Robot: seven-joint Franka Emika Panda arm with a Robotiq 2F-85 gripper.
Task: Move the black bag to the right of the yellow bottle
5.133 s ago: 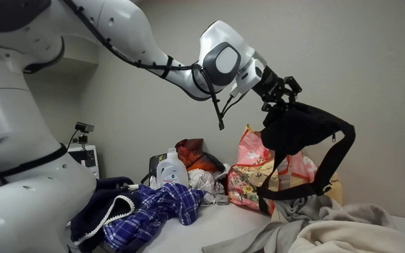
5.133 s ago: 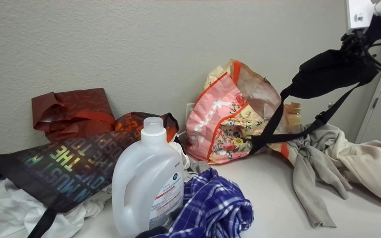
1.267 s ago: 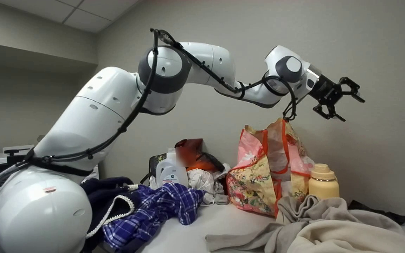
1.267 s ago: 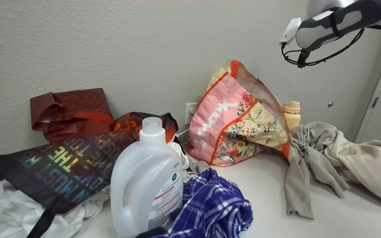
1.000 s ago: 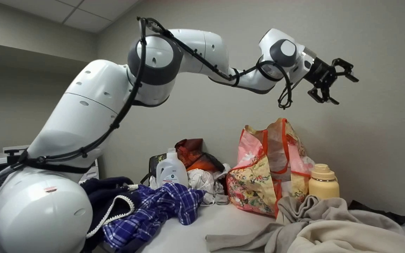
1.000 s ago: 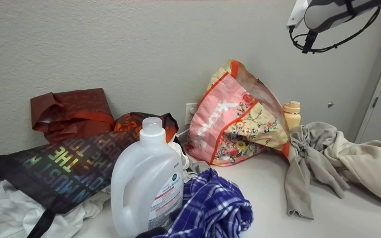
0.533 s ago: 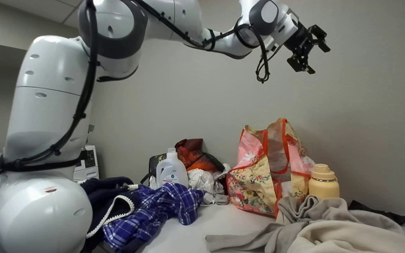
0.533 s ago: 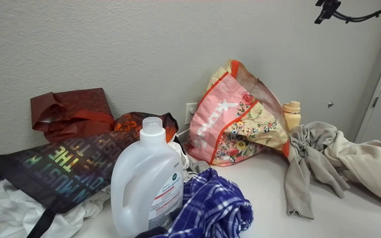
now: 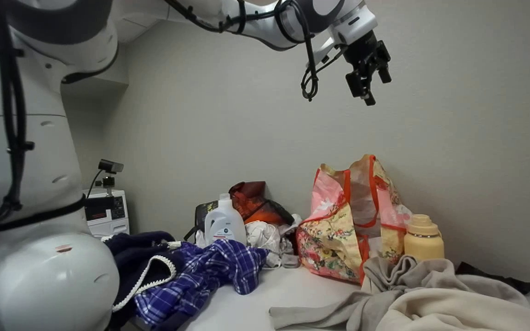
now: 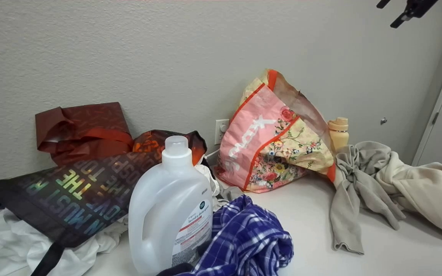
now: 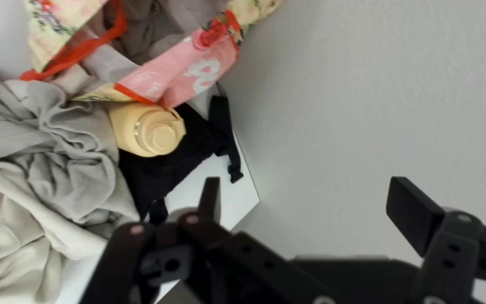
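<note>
Both jaws stand wide apart, high above the table (image 9: 306,289), with nothing between them. The black bag (image 11: 163,169) lies limp on that table, to the right and far side of the yellow bottle (image 11: 146,131); whether the two touch, I cannot tell. Placing seems done, so the step in hand looks like the last: standing clear. The next move probably calls for no new grip, unless the bag is wanted farther right.

Only the wrist view shows most of the bag's body, spread toward the wall (image 11: 373,105), with its strap (image 11: 220,114). In an exterior view just a dark strip (image 9: 522,285) shows beyond the grey cloth (image 9: 426,274); in an exterior view with the beige cloth (image 10: 428,184) at the right, none of the bag shows.
</note>
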